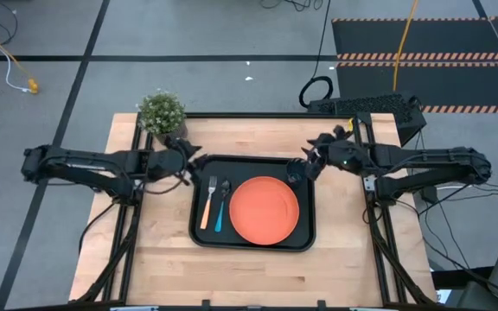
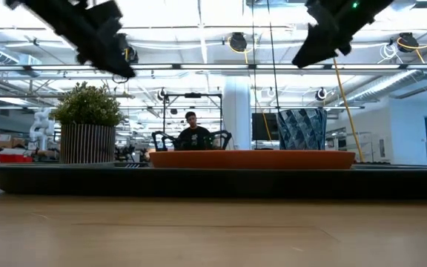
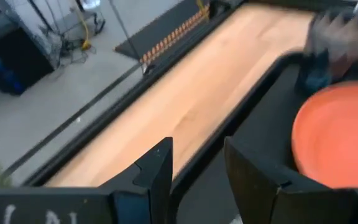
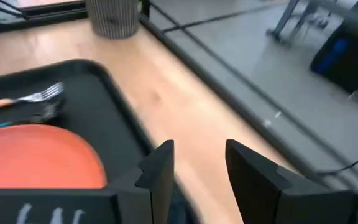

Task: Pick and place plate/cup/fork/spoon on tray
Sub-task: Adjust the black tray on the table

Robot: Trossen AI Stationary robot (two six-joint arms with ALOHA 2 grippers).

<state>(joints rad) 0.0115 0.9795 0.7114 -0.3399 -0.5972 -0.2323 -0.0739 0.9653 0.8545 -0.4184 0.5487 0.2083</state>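
From above, the tray (image 1: 251,203) on the desk (image 1: 162,268) carries plate (image 1: 264,210), fork (image 1: 207,203) and spoon (image 1: 221,206). Level view — cup (image 2: 301,129) stands behind the plate. Wrist views: left gripper (image 3: 197,177) and right gripper (image 4: 199,174) — jaws apart, empty.

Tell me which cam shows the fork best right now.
High view: the fork lies whole on the tray, orange handle and tines both visible, beside the spoon and left of the plate. Right wrist view catches only its tines and part of the handle. Low and left wrist views don't show it.
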